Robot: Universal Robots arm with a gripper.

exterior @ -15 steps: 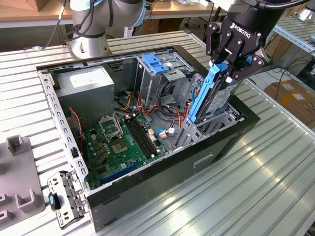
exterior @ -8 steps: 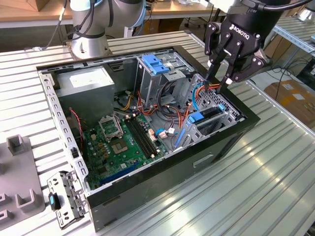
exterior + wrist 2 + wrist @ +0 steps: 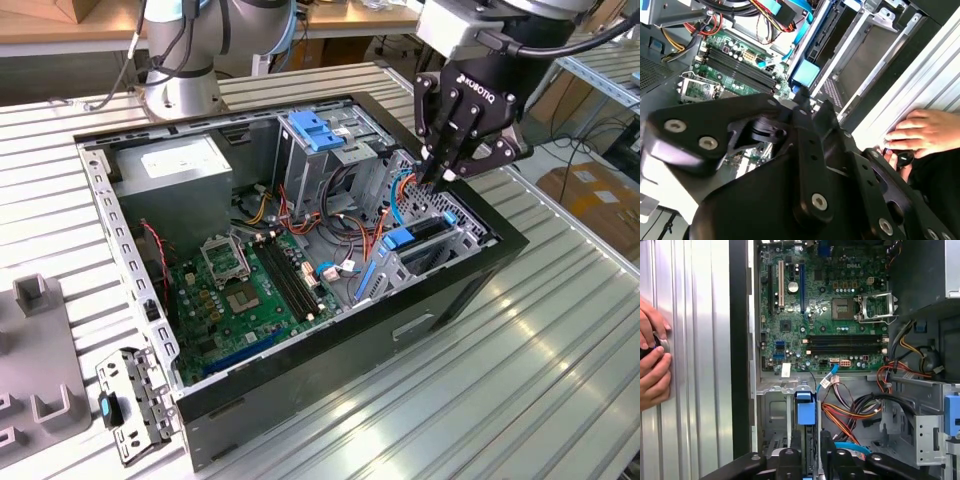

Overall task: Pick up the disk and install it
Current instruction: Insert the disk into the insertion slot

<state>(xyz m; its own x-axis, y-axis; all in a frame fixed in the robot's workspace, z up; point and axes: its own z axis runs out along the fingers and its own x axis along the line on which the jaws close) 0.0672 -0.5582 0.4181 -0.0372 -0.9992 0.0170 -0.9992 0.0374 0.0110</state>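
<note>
The black tool (image 3: 437,176) is hanging just over the blue-framed silver metal disk (image 3: 806,411). The disk is standing edgewise to suit the grey metal drive bay (image 3: 457,243). I cannot tell whether the tool is gripping it.

Open computer case (image 3: 380,340) on slatted table (image 3: 520,400); green motherboard (image 3: 240,300), grey power supply (image 3: 185,175) inside

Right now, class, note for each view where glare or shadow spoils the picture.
Exterior view: glare streaks the ribbed table at the exterior view's right. Second wrist view: the table washes out white beside the hand. First wrist view: the motherboard is evenly lit.
</note>
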